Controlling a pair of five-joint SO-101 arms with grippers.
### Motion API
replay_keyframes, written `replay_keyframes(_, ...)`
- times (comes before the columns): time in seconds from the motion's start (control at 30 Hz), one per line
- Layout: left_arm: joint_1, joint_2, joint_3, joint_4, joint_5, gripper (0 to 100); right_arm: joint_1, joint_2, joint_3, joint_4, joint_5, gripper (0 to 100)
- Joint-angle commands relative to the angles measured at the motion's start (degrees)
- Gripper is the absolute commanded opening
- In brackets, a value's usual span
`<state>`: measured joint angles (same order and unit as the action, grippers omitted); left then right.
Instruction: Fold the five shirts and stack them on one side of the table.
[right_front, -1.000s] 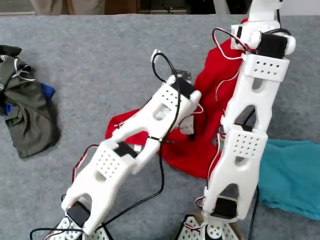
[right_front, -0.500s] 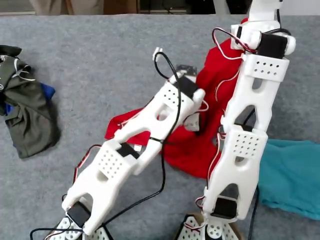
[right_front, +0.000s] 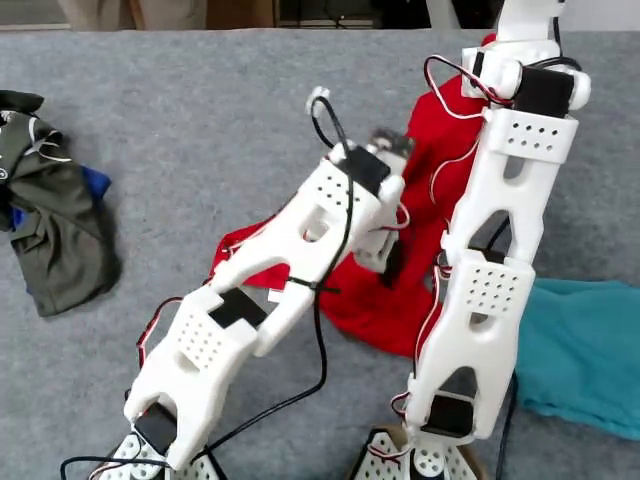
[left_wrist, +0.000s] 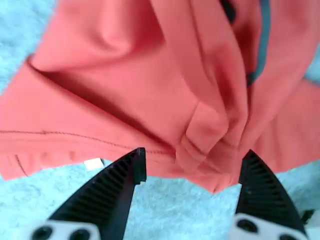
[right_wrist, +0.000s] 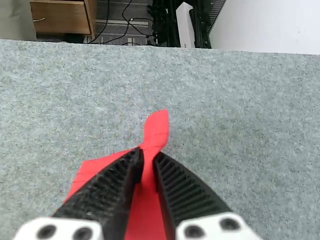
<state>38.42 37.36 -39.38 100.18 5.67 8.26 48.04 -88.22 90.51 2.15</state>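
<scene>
Red shirt (right_front: 370, 305) lies mid-table; right gripper (right_wrist: 147, 156) pinches its 1 o'clock edge, and left gripper (left_wrist: 195, 156) is spread wide above its folds.

A grey surface (right_front: 200, 120) lies under me. Past its far edge stand a wooden cabinet (right_wrist: 60, 16) and a white wall (right_wrist: 270, 22).

The table (right_front: 200, 130) has a grey, felt-like top. A red shirt (right_front: 370, 305) lies crumpled on it in the middle, a teal shirt (right_front: 580, 350) at the right edge, and a dark green heap (right_front: 55, 230) with a blue cloth (right_front: 93, 183) at the far left.
</scene>
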Motion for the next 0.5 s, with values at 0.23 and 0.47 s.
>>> replay_keyframes(0.23, 1.1, -3.6, 2.8, 0.4, -1.7, 31, 1.2, -0.3, 0.3, -1.5, 0.4, 0.5)
replay_keyframes(0.47, 0.7, -3.6, 3.3, -1.7, -9.1, 31, 1.2, -0.3, 0.3, -1.5, 0.4, 0.5)
